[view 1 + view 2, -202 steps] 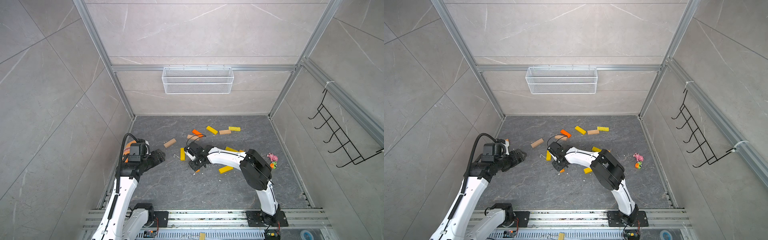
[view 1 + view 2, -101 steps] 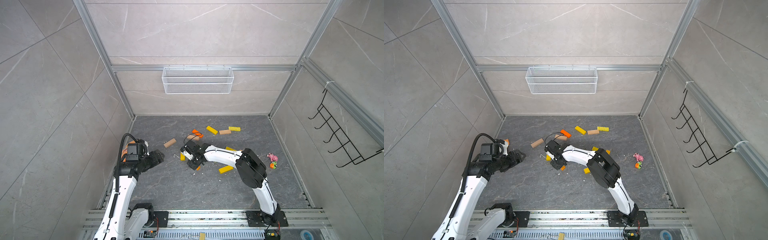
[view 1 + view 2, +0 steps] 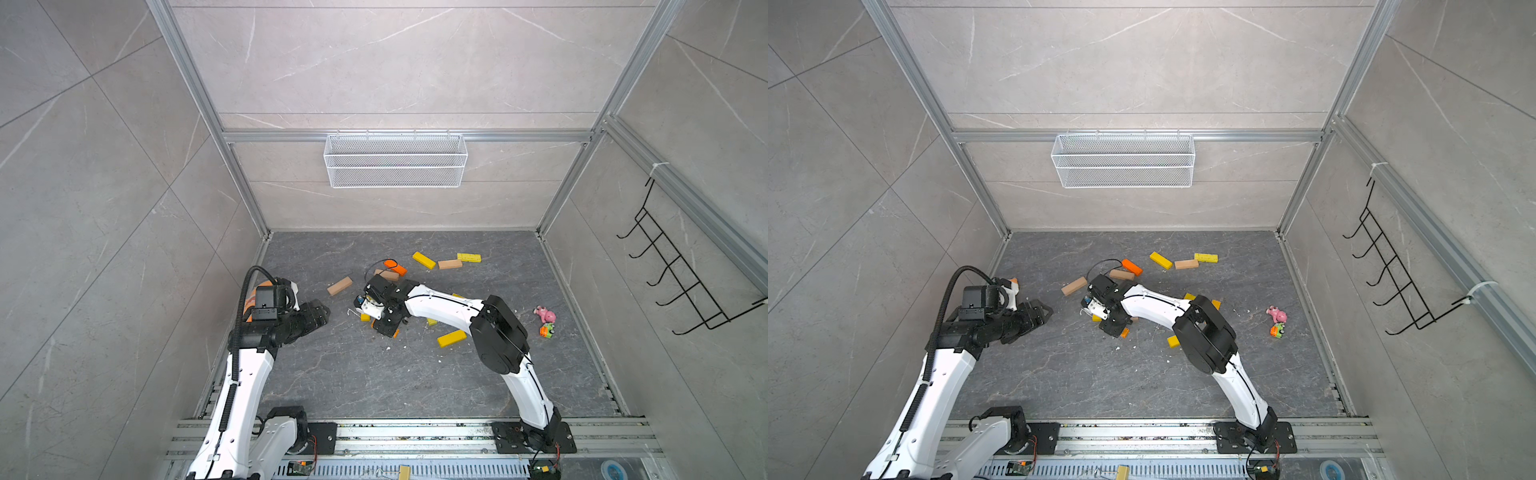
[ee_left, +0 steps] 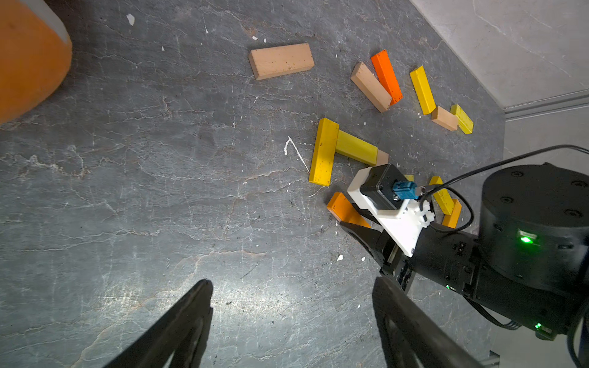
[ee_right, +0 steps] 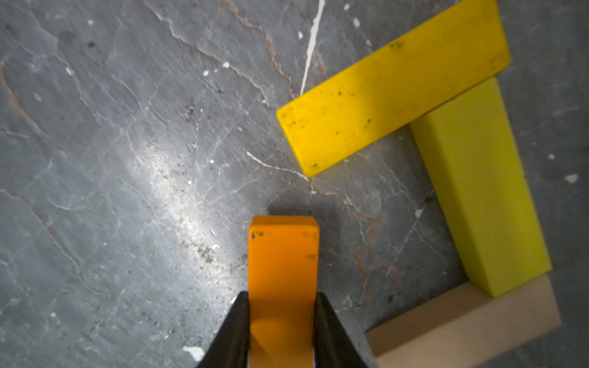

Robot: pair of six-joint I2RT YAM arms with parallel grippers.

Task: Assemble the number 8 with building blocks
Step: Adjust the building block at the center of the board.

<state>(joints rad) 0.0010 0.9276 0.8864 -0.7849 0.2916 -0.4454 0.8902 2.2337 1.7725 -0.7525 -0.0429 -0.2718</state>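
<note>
The right pincer (image 5: 282, 299) is clenched on an orange block (image 5: 283, 255). Its two black fingers press the block's long sides, and most of the block sticks out past the fingertips. The block's free end lies near one end of the golden yellow block (image 5: 392, 86), with a strip of bare counter (image 5: 127, 159) between them. Whether the orange block touches the counter I cannot tell.

A lime yellow block (image 5: 478, 191) butts against the golden yellow block at a right angle near its other end. A tan block (image 5: 462, 325) meets the lime one's far end, again at a right angle. The three form a frame open on one side, and the orange block sits at that open side.

The left pincer (image 4: 291, 283) is released, fingers wide apart with nothing between them. It hangs over bare counter, well apart from the golden yellow block.

Loose blocks lie scattered away from the golden yellow block. There is a lone tan block (image 4: 280, 60), and a red-orange block (image 4: 386, 76) touching a second tan block (image 4: 370, 86). Farther off, a long yellow block (image 4: 422, 90), a short tan block (image 4: 444, 118) and a speckled yellow block (image 4: 462, 119) lie in a row.
</note>
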